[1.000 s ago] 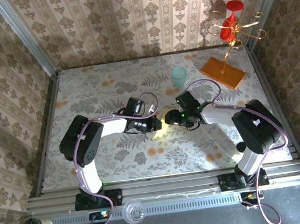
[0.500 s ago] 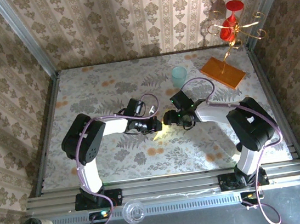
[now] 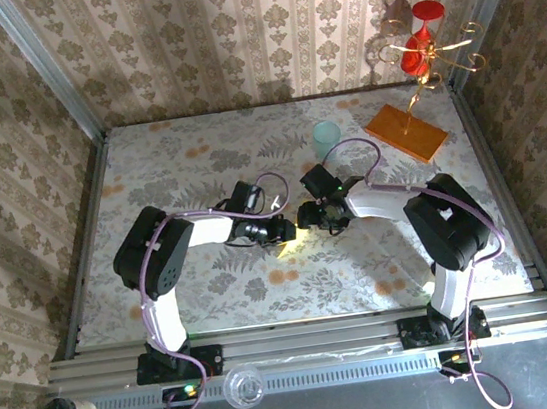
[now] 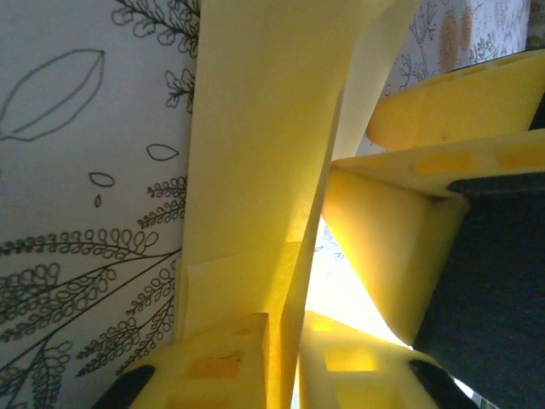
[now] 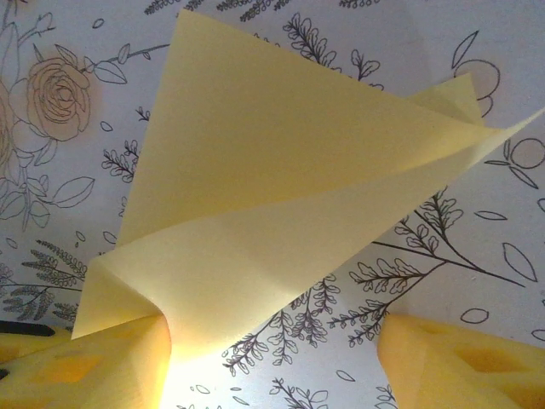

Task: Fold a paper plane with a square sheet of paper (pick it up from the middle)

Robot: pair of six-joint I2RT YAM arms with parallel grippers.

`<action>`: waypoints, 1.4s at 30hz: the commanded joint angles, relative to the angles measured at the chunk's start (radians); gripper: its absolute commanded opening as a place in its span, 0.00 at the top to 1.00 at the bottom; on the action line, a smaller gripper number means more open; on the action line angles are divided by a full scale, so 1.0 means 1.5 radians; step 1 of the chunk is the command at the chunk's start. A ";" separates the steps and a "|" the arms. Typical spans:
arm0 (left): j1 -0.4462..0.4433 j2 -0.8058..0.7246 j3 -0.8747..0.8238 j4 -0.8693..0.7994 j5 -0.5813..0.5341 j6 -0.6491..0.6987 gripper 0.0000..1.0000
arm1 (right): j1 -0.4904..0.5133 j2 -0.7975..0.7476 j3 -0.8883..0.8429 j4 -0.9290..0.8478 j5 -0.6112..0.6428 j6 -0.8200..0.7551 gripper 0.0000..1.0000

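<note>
Two pairs of jaws are mine, and they meet near the middle of the worktop (image 3: 178, 167). My left gripper (image 4: 285, 354) has its jaws slightly open and opening around the folded yellow sheet of paper (image 4: 255, 128): in the left wrist view the two yellow pads stand a little apart with the paper's layered edge loose between them, and the rest of the sheet runs away from them over the leaf-printed cloth. My right gripper (image 5: 277, 366) has its jaws wide apart. In its wrist view the one finger (image 5: 94, 375) sits at the lower left with a corner of the sheet lying against it, and the other finger (image 5: 460, 362) stands well clear at the lower right. From there the paper (image 5: 281, 196) fans out in overlapping layers to a pointed tip, part of it lifted off the worktop.

From above, my left gripper (image 3: 279, 230) and right gripper (image 3: 313, 216) face each other just beside one another, with the paper (image 3: 292, 244) showing between and just below them. A pale teal cup (image 3: 327, 140) stands farther back, and an orange slab with a gold stand (image 3: 405, 133) sits at the far right corner, both well apart from the sheet.
</note>
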 commanded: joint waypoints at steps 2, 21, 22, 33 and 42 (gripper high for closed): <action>0.008 -0.033 -0.015 -0.014 0.006 0.009 0.78 | 0.000 0.045 -0.006 -0.029 0.043 0.009 0.32; 0.005 -0.105 -0.023 -0.147 -0.071 0.098 0.61 | 0.000 0.055 0.000 -0.026 0.027 0.012 0.32; 0.003 -0.103 -0.019 -0.153 -0.071 0.102 0.61 | 0.000 0.055 0.000 -0.025 0.026 0.013 0.32; -0.015 -0.077 0.024 -0.193 -0.125 0.129 0.58 | 0.000 0.056 0.000 -0.024 0.022 0.014 0.32; -0.028 -0.047 0.048 -0.207 -0.142 0.130 0.58 | 0.000 0.059 0.000 -0.025 0.020 0.015 0.32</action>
